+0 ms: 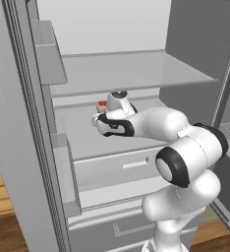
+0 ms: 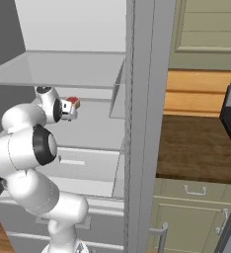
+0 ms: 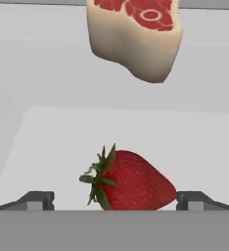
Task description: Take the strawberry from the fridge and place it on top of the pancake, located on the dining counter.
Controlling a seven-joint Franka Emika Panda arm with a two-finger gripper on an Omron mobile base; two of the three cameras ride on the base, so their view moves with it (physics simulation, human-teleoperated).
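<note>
The fridge stands open, and my arm reaches onto its middle glass shelf. The strawberry lies on its side on that shelf, dark red, with its green leaves pointing left in the hand view. My gripper is open around it. One fingertip stands a little clear of the leaves, and the other fingertip sits right at the berry's tip. The pancake and the dining counter are out of view.
A pale block of meat with a red top lies on the shelf just beyond the strawberry, and the same block shows beside my hand. The open fridge door stands on the right. A brown worktop over cabinets lies beyond it.
</note>
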